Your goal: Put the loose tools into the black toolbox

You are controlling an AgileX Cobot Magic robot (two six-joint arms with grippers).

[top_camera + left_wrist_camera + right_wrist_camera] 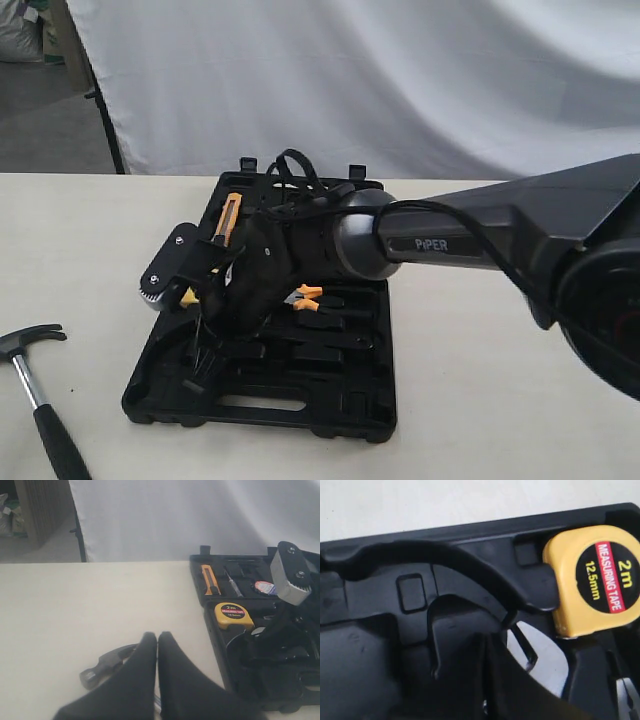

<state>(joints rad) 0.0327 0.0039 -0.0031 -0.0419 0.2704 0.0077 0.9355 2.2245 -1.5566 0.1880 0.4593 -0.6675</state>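
Note:
The black toolbox (pixel 340 418) lies open on the table. My right gripper (pixel 212 345) reaches across into its near half, and its fingers (pixel 485 647) are shut. The silver head of the adjustable wrench (pixel 545 662) shows just past one finger, in a recess beside the yellow tape measure (pixel 595 580). I cannot tell whether the fingers hold it. The claw hammer (pixel 40 400) lies on the table left of the box. My left gripper (pixel 157 637) hovers shut short of the hammer. A small round tape roll (pixel 264 587) sits in the far half.
Orange-handled pliers (pixel 306 297) and an orange-handled knife (pixel 210 580) rest in the toolbox. The right arm (pixel 450 240) spans the box from the right. A white cloth backdrop (pixel 400 80) hangs behind the table.

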